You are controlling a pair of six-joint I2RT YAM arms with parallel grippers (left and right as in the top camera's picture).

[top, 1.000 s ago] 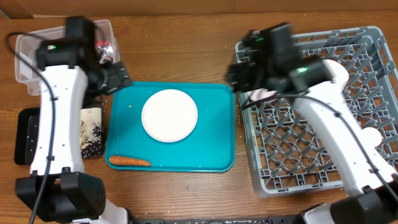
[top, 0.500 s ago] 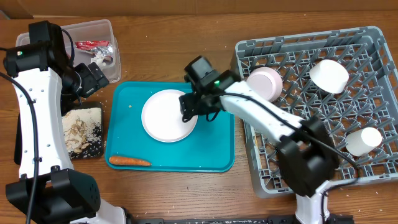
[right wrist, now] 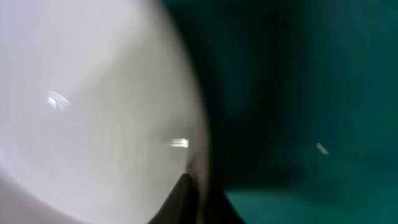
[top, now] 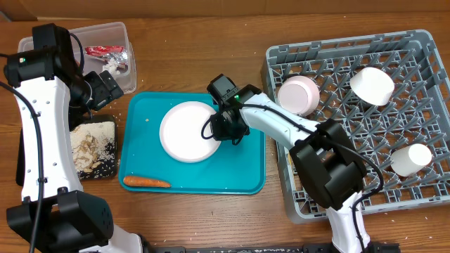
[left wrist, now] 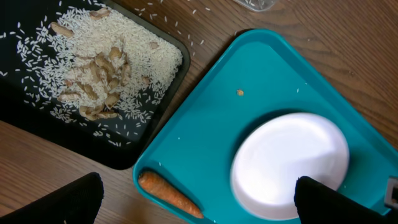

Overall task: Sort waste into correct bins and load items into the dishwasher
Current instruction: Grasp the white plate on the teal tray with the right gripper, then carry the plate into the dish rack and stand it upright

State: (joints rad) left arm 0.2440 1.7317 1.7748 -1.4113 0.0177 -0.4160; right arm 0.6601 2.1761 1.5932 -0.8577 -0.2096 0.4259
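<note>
The white plate [top: 190, 132] lay on the teal tray [top: 242, 176], with a carrot [top: 146, 182] near the tray's front edge. The right gripper [top: 223, 128] sat at the plate's right rim. Its close view was blurred, so I could not tell whether it gripped. The left gripper [left wrist: 202, 204], fingers wide apart and empty, hung near the black tray of rice [left wrist: 93, 81]. The grey dish rack [top: 365, 40] stood just right of the teal tray.

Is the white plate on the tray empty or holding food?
Empty: the plate shows a bare white surface in overhead and left wrist views.
</note>
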